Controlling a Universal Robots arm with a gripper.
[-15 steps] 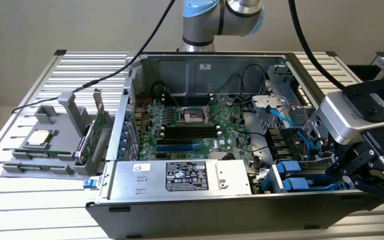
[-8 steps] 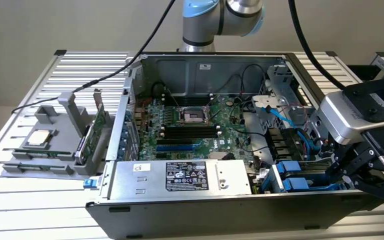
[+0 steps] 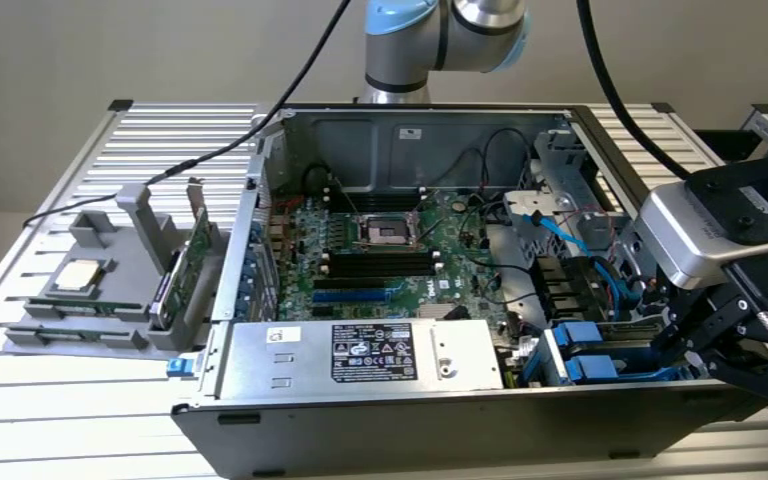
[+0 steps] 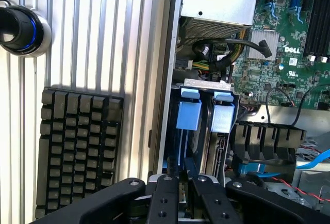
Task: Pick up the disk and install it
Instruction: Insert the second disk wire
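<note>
The open computer case (image 3: 398, 130) lies on the slatted bench (image 3: 91, 400), packed with a motherboard marked "DELL" (image 4: 292, 49), a silver power supply with a black label (image 3: 371, 352), and the drive bay in its corner on the exterior view's right. The disk (image 3: 595, 362) stands on edge in that bay, blue carrier tabs uppermost and long axis lying level along it. The tool (image 3: 720, 352) hovers at the bay with its fingers (image 4: 166, 199) pressed nearly together, most likely pinching the disk's carrier.

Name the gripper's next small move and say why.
Probably a short straight push into the bay: the gripper sits at the disk, blue-framed, already in its slot beside a second carrier but seemingly not level with it.
</note>
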